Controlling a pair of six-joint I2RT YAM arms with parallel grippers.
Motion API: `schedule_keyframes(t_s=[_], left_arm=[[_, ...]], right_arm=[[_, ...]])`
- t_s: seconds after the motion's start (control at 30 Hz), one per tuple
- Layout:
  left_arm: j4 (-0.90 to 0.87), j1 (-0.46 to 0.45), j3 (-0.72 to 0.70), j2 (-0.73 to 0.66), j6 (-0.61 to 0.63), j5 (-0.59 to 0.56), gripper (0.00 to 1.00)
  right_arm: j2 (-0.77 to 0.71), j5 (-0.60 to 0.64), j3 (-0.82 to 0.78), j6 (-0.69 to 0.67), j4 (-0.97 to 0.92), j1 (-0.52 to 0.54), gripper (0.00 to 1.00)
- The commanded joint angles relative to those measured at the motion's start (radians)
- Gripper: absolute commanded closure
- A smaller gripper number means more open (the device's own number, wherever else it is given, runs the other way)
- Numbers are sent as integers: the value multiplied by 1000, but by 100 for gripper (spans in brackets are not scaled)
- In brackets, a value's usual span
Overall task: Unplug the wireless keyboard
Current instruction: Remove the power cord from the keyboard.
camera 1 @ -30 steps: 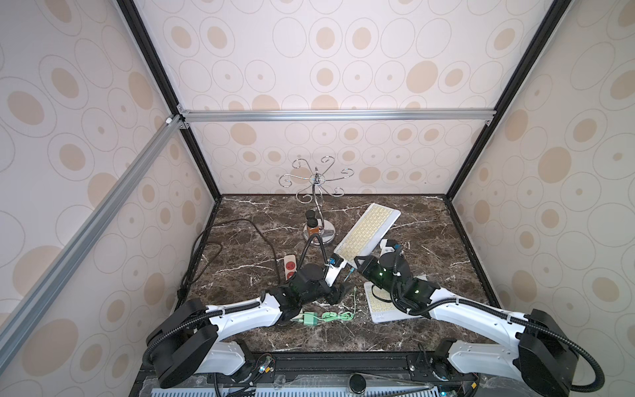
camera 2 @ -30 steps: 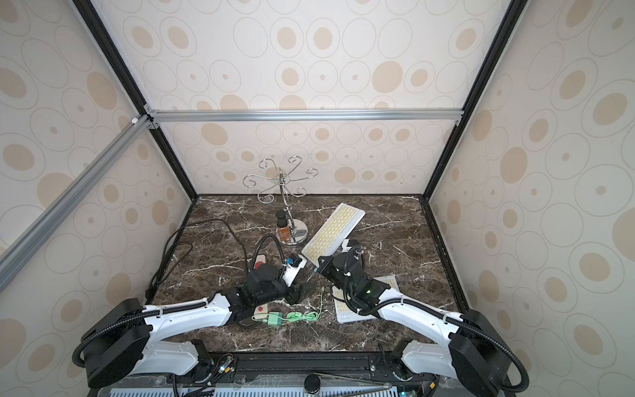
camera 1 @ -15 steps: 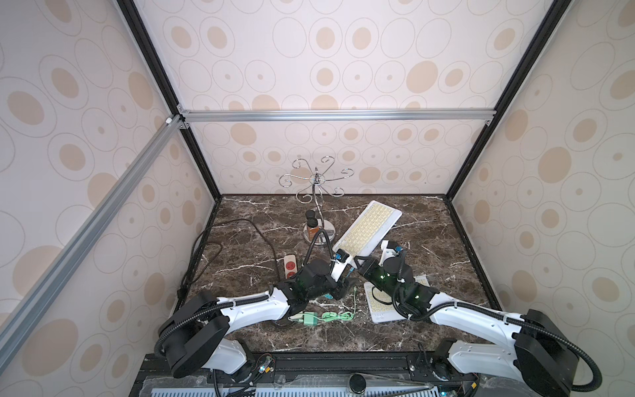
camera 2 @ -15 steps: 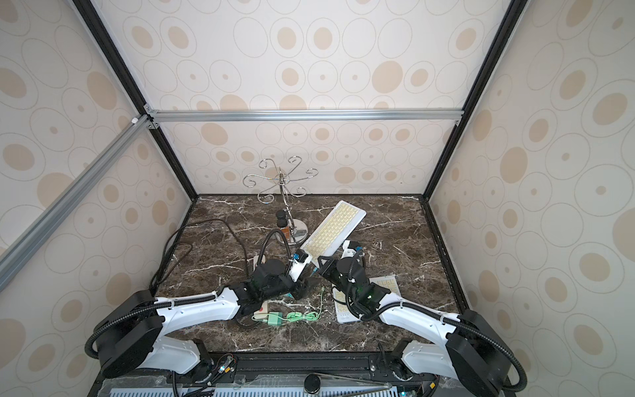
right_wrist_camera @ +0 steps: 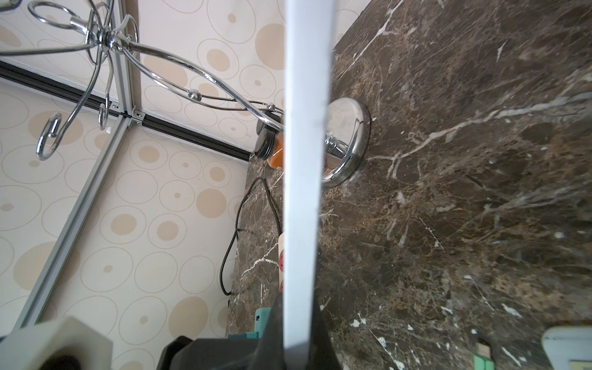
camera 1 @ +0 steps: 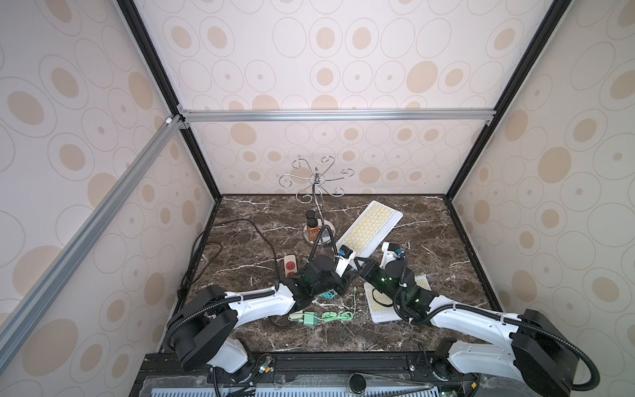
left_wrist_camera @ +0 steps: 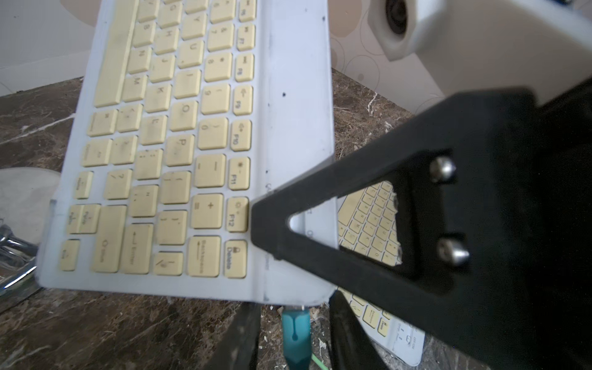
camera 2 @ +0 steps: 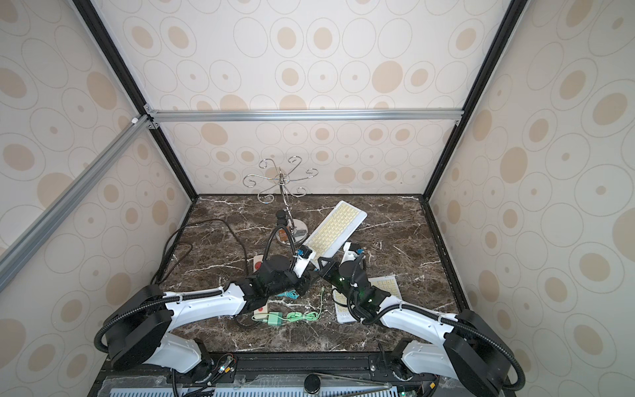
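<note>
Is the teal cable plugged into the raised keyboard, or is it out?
Plugged in: the left wrist view shows the teal plug seated against the keyboard edge, with no gap.

In the left wrist view the teal plug (left_wrist_camera: 296, 330) at the near edge of the white wireless keyboard with cream keys (left_wrist_camera: 179, 153) runs off the picture's edge, and the left gripper (left_wrist_camera: 294, 302) shows only as two dark, blurred fingers (left_wrist_camera: 347, 336) flanking it. In both top views the plug cannot be made out under the keyboard's near end, and a second white keyboard (camera 1: 381, 312) beside it lies partly under the right arm. In the right wrist view a black-capped orange bottle (right_wrist_camera: 276, 155) is half hidden behind the keyboard's edge.
</note>
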Motion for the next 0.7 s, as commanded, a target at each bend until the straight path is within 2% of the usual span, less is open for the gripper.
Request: schedule_keyframes(t_s=[0.0, 0.3, 0.67], left_arm=[[14, -1, 44, 7, 11, -3, 74], [15, -1, 33, -7, 8, -1, 100], [20, -1, -2, -37, 8, 32, 100]], right_arm=[[-7, 10, -2, 4, 84, 9, 100], [3, 20, -16, 7, 106, 9, 100], [42, 41, -39, 17, 163, 9, 100]])
